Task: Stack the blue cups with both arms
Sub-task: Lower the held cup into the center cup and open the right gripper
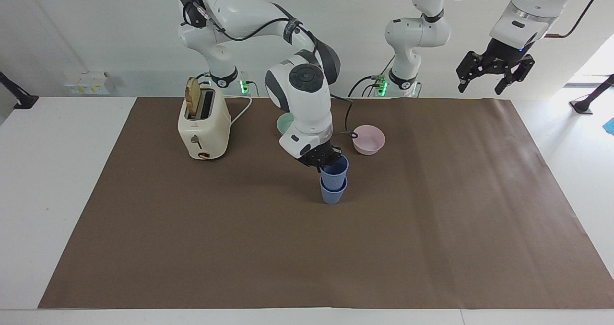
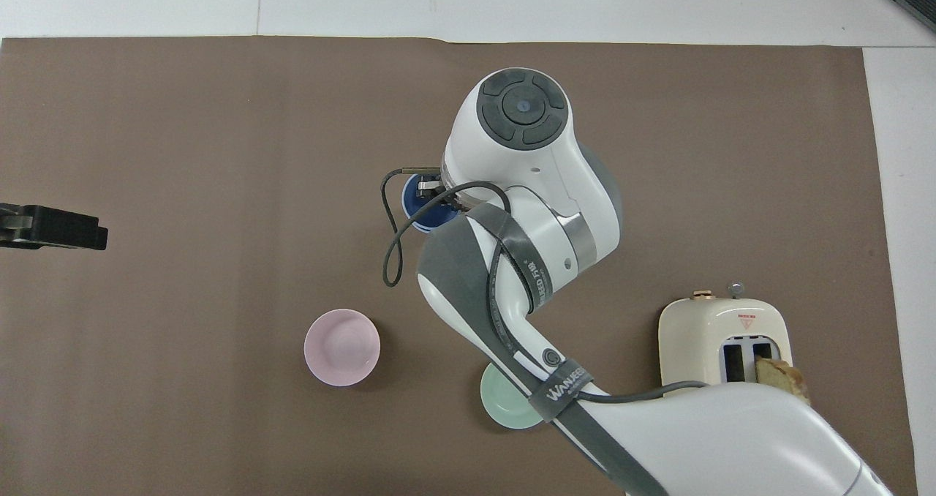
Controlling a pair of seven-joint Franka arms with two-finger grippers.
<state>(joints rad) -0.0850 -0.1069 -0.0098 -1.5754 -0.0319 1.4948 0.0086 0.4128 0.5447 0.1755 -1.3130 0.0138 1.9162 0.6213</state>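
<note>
Facing view gives us the clearest read: our right gripper [image 1: 324, 163] has its fingers clamped on the rim of the upper blue cup [image 1: 335, 168], which sits partly nested in the lower blue cup [image 1: 333, 193] standing on the brown mat [image 1: 431, 229] mid-desk. Our left gripper [image 1: 494, 71] waits high over the left arm's end of the desk, fingers spread apart and holding nothing. 1 pink bowl [image 1: 368, 139] sits just nearer the robots than the cups.
</note>
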